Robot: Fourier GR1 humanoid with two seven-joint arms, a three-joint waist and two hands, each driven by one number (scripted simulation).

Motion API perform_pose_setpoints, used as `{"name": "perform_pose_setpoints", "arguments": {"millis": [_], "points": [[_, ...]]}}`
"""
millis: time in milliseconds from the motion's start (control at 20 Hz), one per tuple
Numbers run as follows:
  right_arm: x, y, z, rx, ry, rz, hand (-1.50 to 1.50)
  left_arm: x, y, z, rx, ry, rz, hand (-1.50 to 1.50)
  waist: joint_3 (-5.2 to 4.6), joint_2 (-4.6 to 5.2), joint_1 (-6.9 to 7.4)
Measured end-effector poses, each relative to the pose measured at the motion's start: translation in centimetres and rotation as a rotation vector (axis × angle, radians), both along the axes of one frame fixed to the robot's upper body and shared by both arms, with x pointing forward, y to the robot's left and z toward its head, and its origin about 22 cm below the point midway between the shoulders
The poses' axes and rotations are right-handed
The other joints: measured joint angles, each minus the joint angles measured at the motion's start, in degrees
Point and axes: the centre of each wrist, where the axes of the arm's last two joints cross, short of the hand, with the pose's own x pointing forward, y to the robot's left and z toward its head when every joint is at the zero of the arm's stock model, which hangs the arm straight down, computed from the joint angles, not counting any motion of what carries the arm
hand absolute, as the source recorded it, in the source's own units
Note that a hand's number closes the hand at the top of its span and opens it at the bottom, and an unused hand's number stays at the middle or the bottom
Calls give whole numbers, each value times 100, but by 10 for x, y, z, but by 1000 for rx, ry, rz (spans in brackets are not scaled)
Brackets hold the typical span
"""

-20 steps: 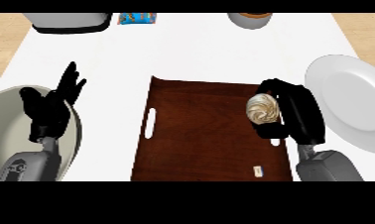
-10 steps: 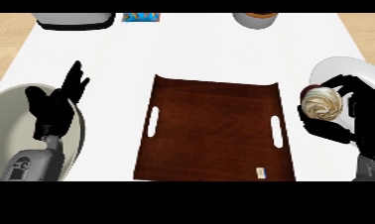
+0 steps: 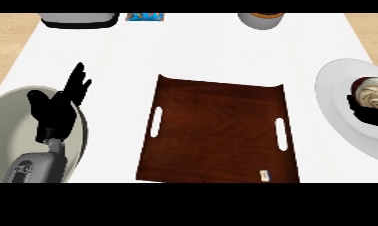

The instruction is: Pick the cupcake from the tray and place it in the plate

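The cupcake (image 3: 365, 91), with pale swirled frosting, is at the far right edge of the head view, over the white plate (image 3: 334, 90). My right hand (image 3: 359, 108) is mostly cut off by that edge; its dark fingers curl round the cupcake from below. Whether the cupcake touches the plate cannot be told. The dark brown wooden tray (image 3: 214, 125) with two white handle slots lies in the middle of the counter with nothing on it. My left hand (image 3: 57, 106) rests open at the left, fingers pointing up.
A large pale grey bowl (image 3: 18, 115) lies under my left hand at the counter's left edge. Along the far edge stand a grey appliance (image 3: 79, 19), a blue packet (image 3: 145, 17) and a round grey container (image 3: 262, 20).
My right hand carried the cupcake off the tray and rightward to over the plate, now partly past the view's right edge. The left hand stayed put.
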Motion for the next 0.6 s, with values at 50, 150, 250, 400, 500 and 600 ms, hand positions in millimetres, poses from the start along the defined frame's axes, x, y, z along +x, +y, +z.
{"name": "perform_pose_setpoints", "arguments": {"millis": [50,150,250,400,500,600], "points": [[1,-11,-3,0,5,-8,150,-1,2,-1,-3,1,-1,0,-1,1,4],[5,-34,-13,-17,33,-19,150,2,0,-1,-6,-4,-7,0,1,11,25],[7,-52,-17,-32,80,-29,150,2,-6,0,-3,-1,-10,0,2,12,37],[12,-69,-29,-50,167,-11,150,3,-3,1,-6,-3,-15,0,3,20,64],[10,-80,-37,27,211,-1,-150,5,-3,0,-3,-1,-12,0,4,22,56],[10,-91,-42,72,259,19,-150,11,-6,6,0,-3,-13,0,6,23,55]]}}
